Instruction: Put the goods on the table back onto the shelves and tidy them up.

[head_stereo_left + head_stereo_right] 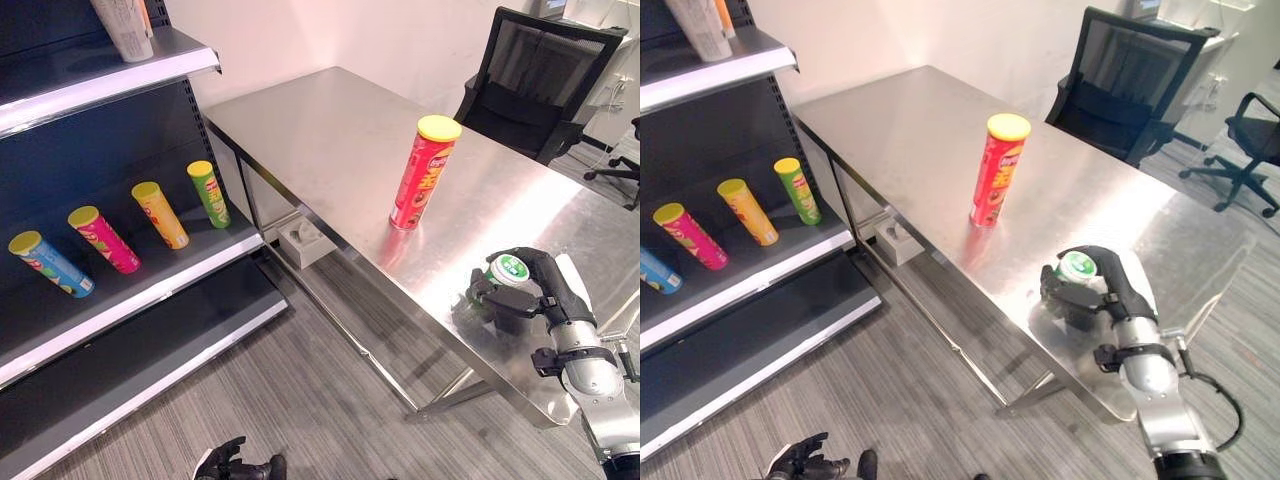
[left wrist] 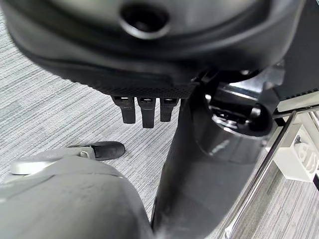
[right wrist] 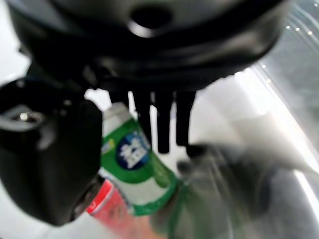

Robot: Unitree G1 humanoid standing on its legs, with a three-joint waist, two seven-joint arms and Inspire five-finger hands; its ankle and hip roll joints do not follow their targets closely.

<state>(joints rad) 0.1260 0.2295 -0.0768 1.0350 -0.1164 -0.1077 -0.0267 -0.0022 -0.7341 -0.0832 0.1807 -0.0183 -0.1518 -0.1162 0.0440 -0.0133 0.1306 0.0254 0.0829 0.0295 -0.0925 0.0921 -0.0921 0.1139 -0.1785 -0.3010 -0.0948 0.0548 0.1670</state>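
No words or numbers can be made out. The red can [image 1: 424, 172] upright on the worktop [image 1: 330, 140] bears a printed label, too small to read. The green-lidded container [image 3: 135, 164] in the right hand [image 1: 535, 292] has a blue and white round mark, its lettering blurred. The four cans [image 1: 125, 227] standing on the shelf [image 1: 140, 300] carry print too small to tell.

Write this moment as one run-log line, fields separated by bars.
right hand: fingers round green can on table | left hand: low, idle | red can: upright on table
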